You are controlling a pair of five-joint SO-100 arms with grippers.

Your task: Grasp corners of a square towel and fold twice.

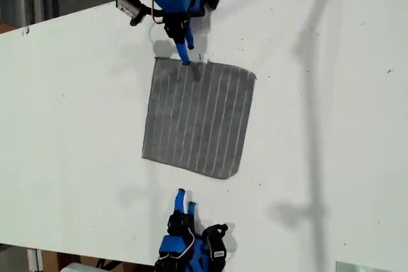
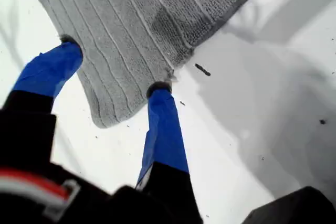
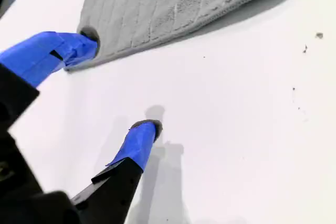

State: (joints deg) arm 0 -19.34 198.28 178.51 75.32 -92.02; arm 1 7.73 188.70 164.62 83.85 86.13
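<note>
Second gripper (image 3: 121, 85): my fingers wide, beside the towel (image 1: 199, 118).
First gripper (image 2: 114, 66): my fingers wide, straddling a towel corner (image 2: 102, 119).

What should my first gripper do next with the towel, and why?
Probably close my first gripper: its open jaws straddle a corner of the flat towel, fingertips at the fabric's edge, nothing pinched yet. My second gripper is open too, beside another corner.

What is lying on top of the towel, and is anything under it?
Nothing rests on the towel; it lies flat, unfolded, on the white table. My first end effector straddles one corner. Whatever is beneath is covered.
</note>
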